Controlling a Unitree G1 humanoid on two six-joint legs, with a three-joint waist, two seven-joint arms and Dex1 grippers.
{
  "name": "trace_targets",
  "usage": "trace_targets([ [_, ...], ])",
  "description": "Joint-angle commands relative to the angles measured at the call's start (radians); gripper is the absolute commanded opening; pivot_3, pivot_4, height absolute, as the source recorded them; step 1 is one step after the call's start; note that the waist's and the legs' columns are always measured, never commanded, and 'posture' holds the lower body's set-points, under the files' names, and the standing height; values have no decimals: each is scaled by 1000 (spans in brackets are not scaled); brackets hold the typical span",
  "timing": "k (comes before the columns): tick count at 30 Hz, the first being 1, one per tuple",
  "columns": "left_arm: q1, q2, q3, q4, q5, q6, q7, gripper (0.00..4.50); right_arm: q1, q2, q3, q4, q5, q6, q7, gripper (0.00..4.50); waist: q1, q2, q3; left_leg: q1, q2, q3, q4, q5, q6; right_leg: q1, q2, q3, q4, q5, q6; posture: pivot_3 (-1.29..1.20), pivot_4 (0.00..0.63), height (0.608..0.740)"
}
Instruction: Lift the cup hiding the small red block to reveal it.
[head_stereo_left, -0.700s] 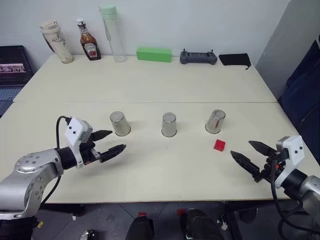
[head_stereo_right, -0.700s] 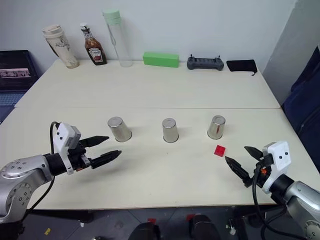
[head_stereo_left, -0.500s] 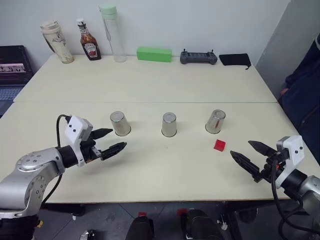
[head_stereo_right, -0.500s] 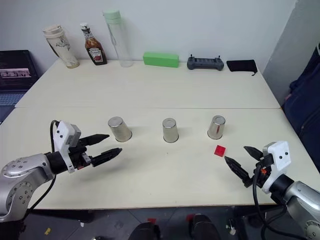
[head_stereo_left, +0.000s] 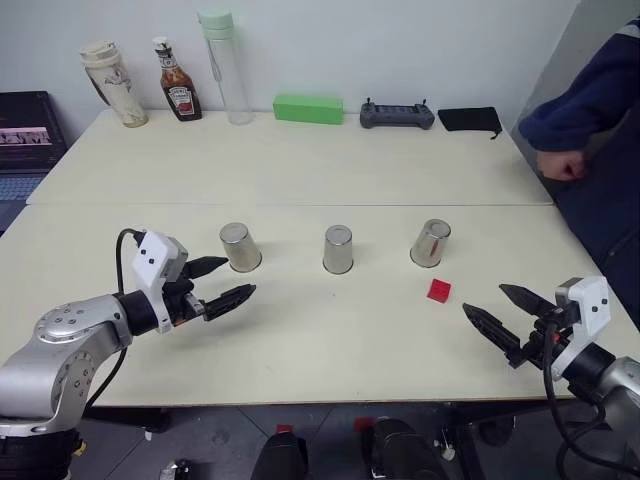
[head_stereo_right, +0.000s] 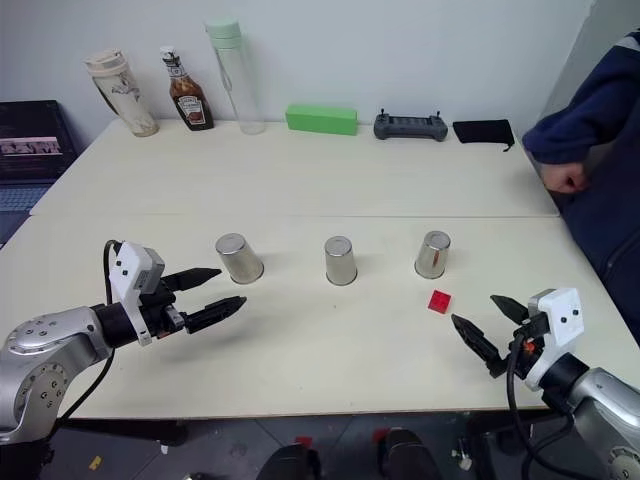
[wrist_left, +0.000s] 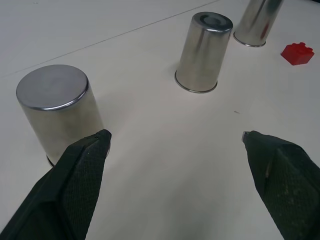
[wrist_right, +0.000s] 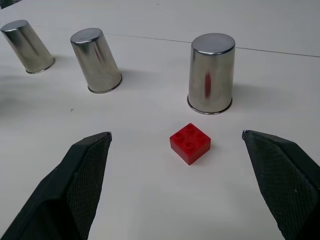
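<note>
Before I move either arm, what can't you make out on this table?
- Under the three upturned cups, left, middle, right: steel walls hide whatever is inside, in every view.
- Person at the table's right: cut off by the head views' edge.
- Ketchup bottle label text: too small to read.
- Laptop at far left: cut by the edge.
The red block sits in the open.

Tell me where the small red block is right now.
The small red block lies uncovered on the table on the robot's right side, just in front of the rightmost cup and apart from it, ahead of the open right gripper.
</note>
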Motion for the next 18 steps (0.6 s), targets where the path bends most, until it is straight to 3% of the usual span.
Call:
trace_targets([
  [1, -7, 1, 12, -31, -14, -18, -7, 4500, -1, -3, -17, 2, -6, -29, 3, 4449, 0, 0, 0, 0, 0, 0, 0, 0, 0, 0, 0, 0, 0, 0, 0, 0, 150, 740],
  [18, 16, -1, 24, -32, -15, -35, -39, 4500, 43, 1, -8, 14, -25, -75, 33, 4449, 0, 0, 0, 0, 0, 0, 0, 0, 0, 0, 0, 0, 0, 0, 0, 0, 150, 740],
])
